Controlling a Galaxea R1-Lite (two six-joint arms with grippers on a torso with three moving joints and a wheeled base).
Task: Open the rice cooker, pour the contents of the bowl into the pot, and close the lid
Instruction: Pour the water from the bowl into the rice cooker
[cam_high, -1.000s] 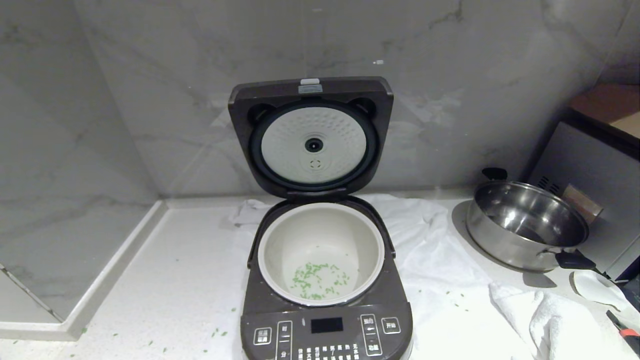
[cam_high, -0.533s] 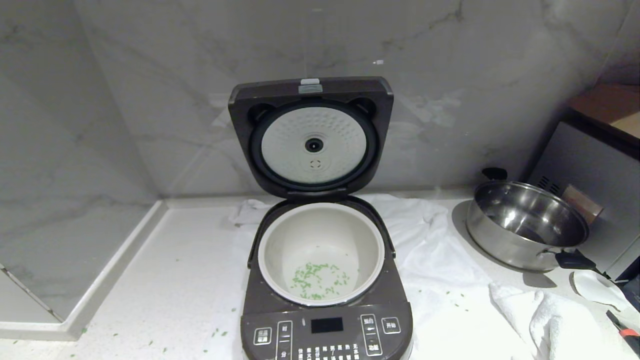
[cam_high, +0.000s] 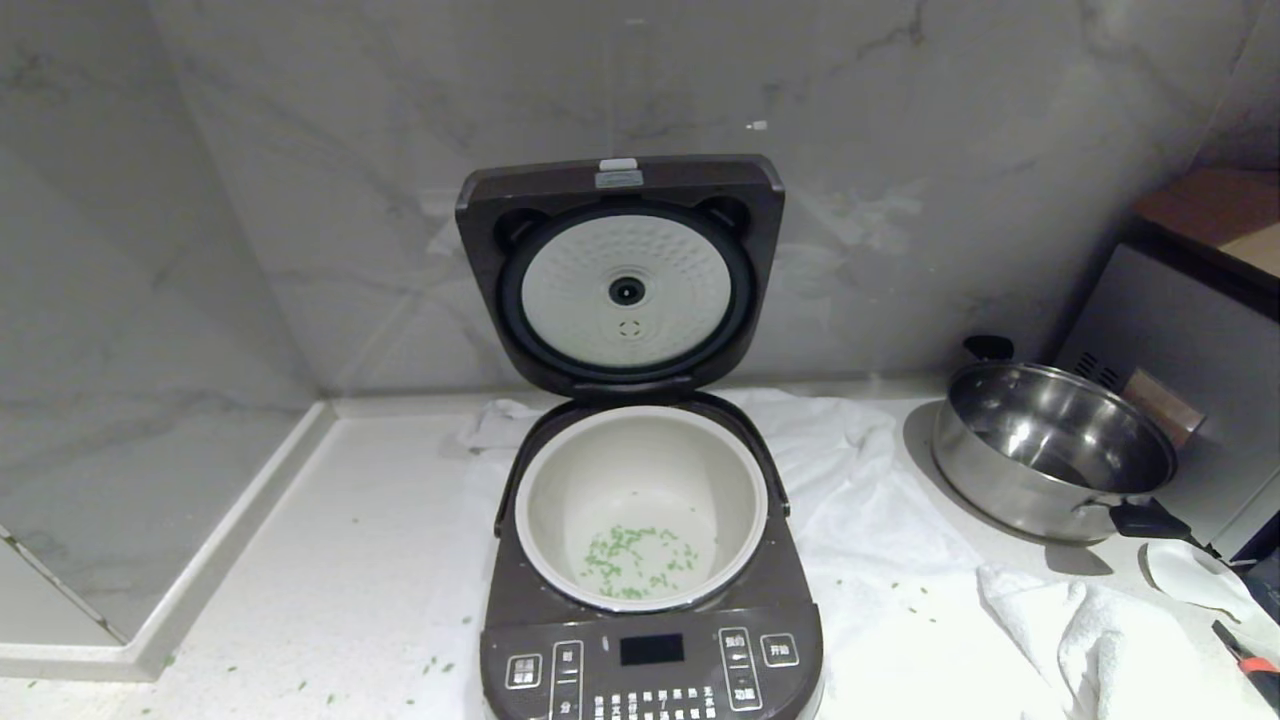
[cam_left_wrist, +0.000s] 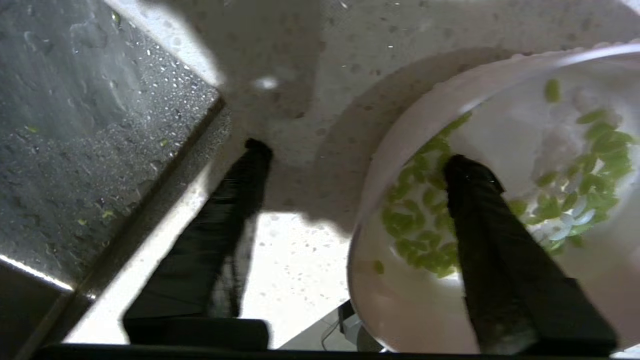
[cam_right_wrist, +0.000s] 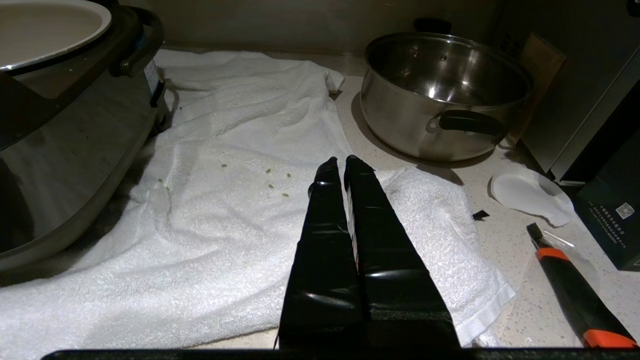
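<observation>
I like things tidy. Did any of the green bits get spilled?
Yes. Most contents lie inside the pot, but stray green bits dot the counter beside the rice cooker, and a few sit on the white towel.

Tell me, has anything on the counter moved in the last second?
Nothing visibly changed. The cooker stands with its lid up, green bits lie in the pot, and the steel pan sits to the right, all as before.
</observation>
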